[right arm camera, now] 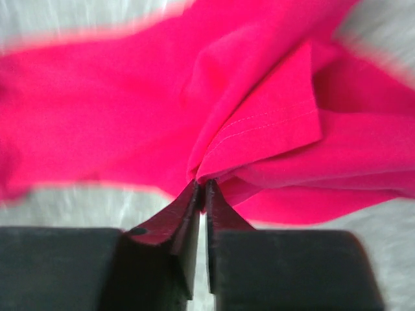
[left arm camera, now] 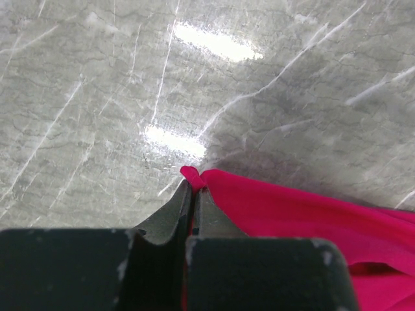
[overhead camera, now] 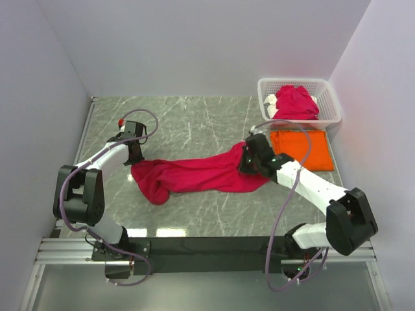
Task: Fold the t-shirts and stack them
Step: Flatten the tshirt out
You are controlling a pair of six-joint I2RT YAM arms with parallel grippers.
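Note:
A crimson-pink t-shirt [overhead camera: 201,173] lies stretched in a long rumpled band across the middle of the table. My left gripper [overhead camera: 134,157] is shut on its left end; in the left wrist view a small tab of cloth [left arm camera: 190,173] pokes out past the gripper's [left arm camera: 194,183] closed tips. My right gripper [overhead camera: 245,162] is at the shirt's right end, where its jaws [right arm camera: 202,184] pinch a fold of the bunched fabric [right arm camera: 259,129]. A folded orange t-shirt [overhead camera: 299,148] lies flat at the right. Another crimson t-shirt [overhead camera: 295,102] is heaped in the basket.
The white lattice basket [overhead camera: 329,97] stands at the back right corner, just behind the orange shirt. White walls close in the table on the left, back and right. The marble tabletop [overhead camera: 188,123] shows behind the stretched shirt.

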